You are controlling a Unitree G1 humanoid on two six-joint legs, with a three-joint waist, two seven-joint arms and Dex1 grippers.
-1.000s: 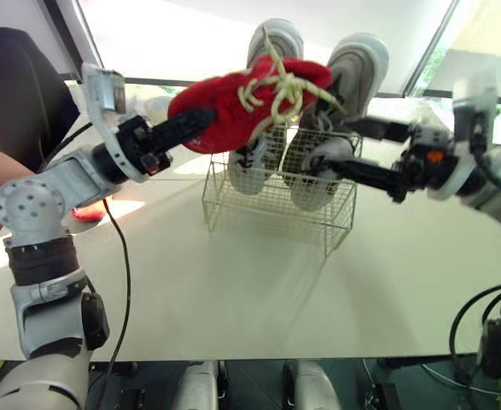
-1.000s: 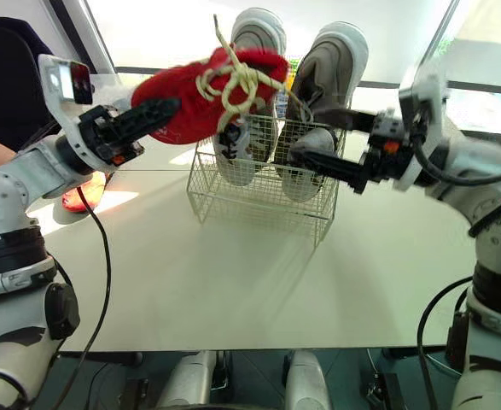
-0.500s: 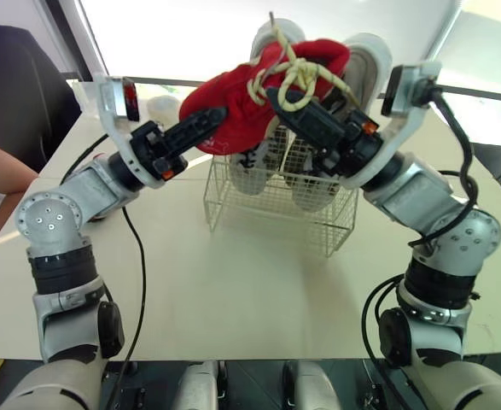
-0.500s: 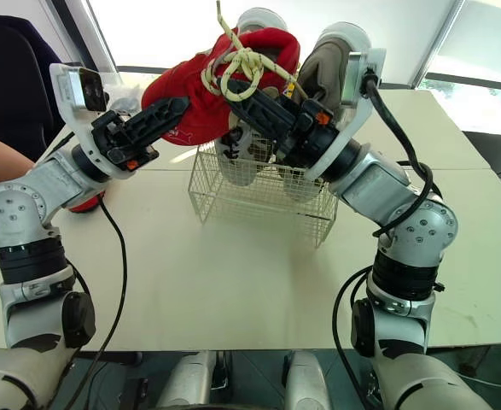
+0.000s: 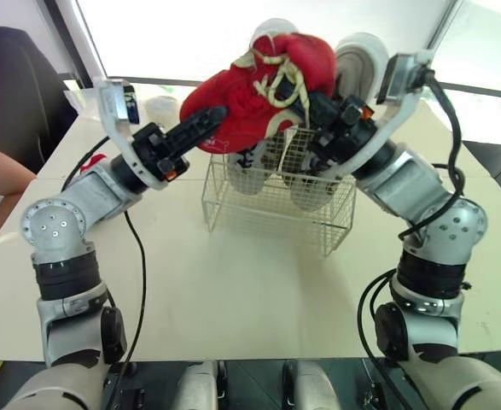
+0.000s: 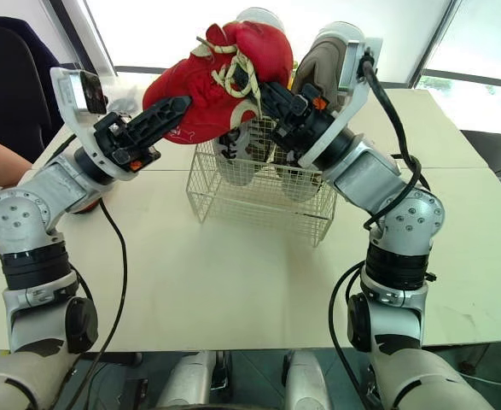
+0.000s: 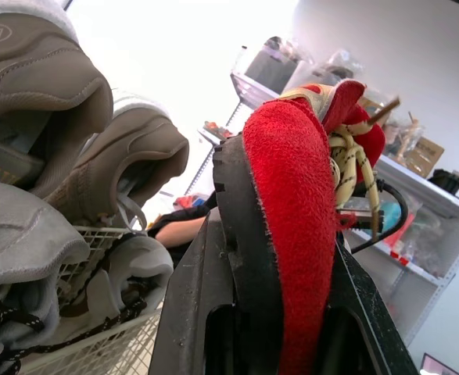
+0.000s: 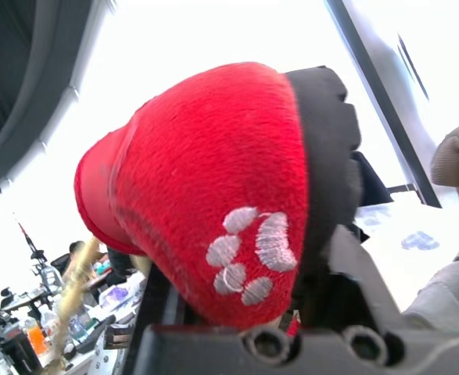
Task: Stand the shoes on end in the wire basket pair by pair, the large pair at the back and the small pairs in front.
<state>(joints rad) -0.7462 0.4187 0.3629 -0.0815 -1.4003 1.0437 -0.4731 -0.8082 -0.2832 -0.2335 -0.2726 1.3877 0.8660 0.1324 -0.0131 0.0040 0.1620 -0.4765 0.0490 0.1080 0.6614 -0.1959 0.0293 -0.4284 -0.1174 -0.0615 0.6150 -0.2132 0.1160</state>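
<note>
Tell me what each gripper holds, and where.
Both hold one red shoe: left gripper clamps one end across sole and upper, right gripper the rounded end bearing the paw print.

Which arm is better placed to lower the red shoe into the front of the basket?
Probably right. The right pincer grips the laced red fuzzy shoe directly above the white wire basket; the left pincer reaches in from its left side.

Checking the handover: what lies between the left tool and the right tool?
The red shoe fills the gap from left tool to right tool, held above the wire basket; both eye views show it.
</note>
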